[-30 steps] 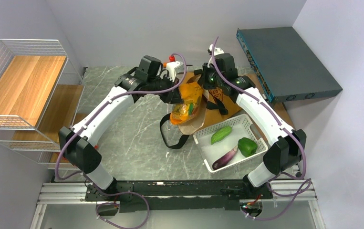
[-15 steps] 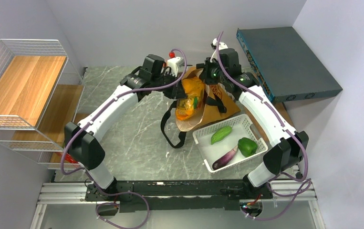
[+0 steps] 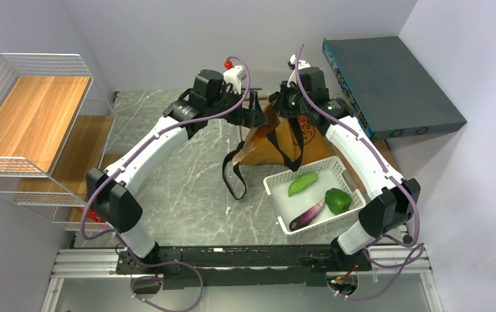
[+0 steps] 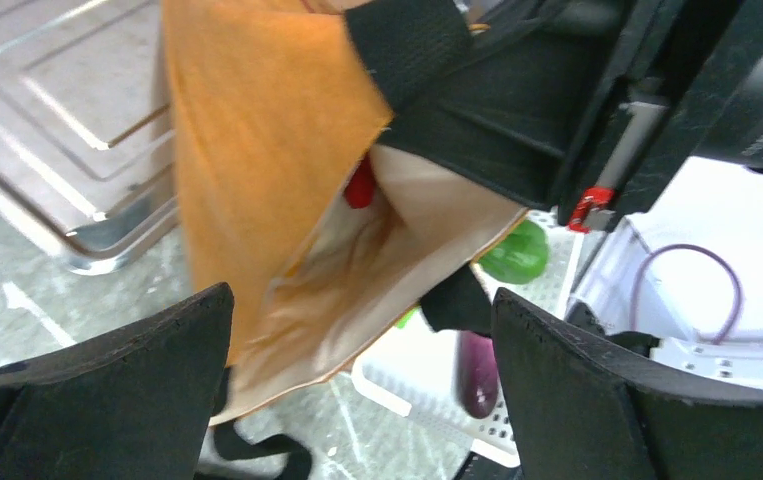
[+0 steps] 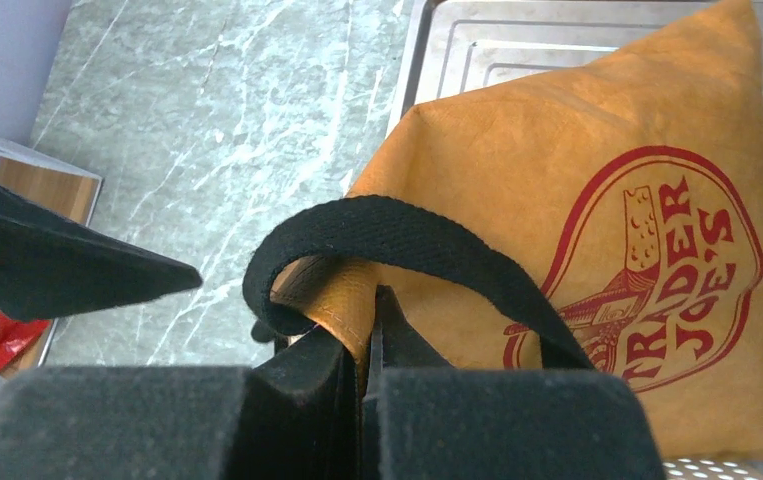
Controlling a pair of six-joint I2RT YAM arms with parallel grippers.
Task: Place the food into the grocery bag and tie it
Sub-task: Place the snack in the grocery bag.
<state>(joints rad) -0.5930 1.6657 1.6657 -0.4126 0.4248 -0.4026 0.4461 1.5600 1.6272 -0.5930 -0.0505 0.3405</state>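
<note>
The mustard grocery bag hangs from my right gripper, which is shut on its rim beside a black strap. In the right wrist view the bag shows a red printed logo, and the right gripper pinches the folded edge. My left gripper stands wide open just left of the bag and holds nothing. In the left wrist view the left gripper frames the bag's cream lining. A red bit of food peeks out inside; the rest of the food is hidden.
A white basket at front right holds a green vegetable, a green pepper and a purple eggplant. A metal tray lies under the bag. A wire shelf stands left, a dark flat box back right.
My left gripper let go of the orange packet and opened wide. The packet dropped out of sight into the bag, and the bag still hangs from the right gripper alone.
</note>
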